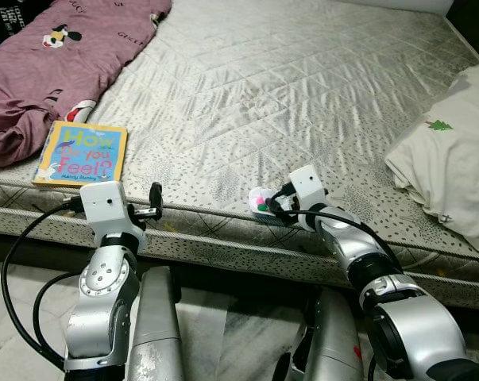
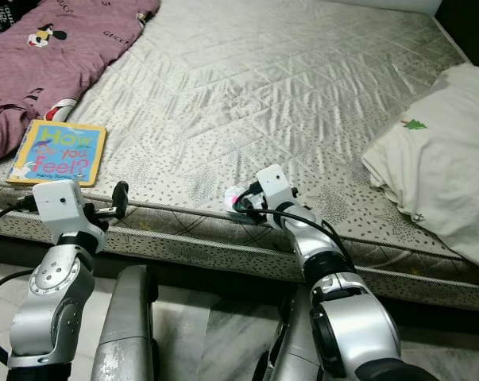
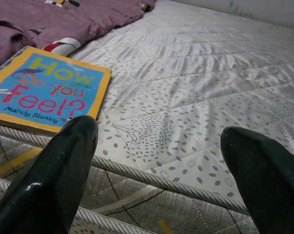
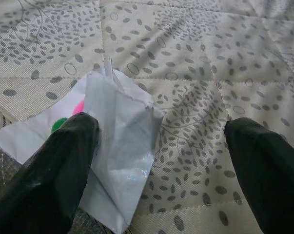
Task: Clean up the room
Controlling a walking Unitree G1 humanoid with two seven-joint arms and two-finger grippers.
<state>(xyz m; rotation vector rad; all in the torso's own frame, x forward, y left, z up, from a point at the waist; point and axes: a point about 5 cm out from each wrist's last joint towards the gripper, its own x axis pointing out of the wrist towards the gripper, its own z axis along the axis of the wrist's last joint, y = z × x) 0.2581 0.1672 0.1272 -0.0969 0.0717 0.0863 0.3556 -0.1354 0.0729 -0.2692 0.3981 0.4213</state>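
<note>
The right pincer (image 4: 156, 161) is seen spread wide at the near edge of the bed (image 1: 303, 87), its fingers (image 4: 54, 170) parted with nothing held. A crumpled white wrapper (image 4: 112, 146) with pink and green spots is found right at that pincer, touched by one finger while the other finger stands well clear of it on the dotted mattress. The left pincer (image 3: 156, 170) is held open too (nothing between its fingers), poised at the mattress piping. Just ahead of it and to one side, a children's book (image 3: 44, 87) is laid flat near the bed's edge, and beyond the book a maroon blanket (image 1: 56, 55) is bunched up. Far off past the right pincer, a white pillow (image 1: 453, 159) is rested.
</note>
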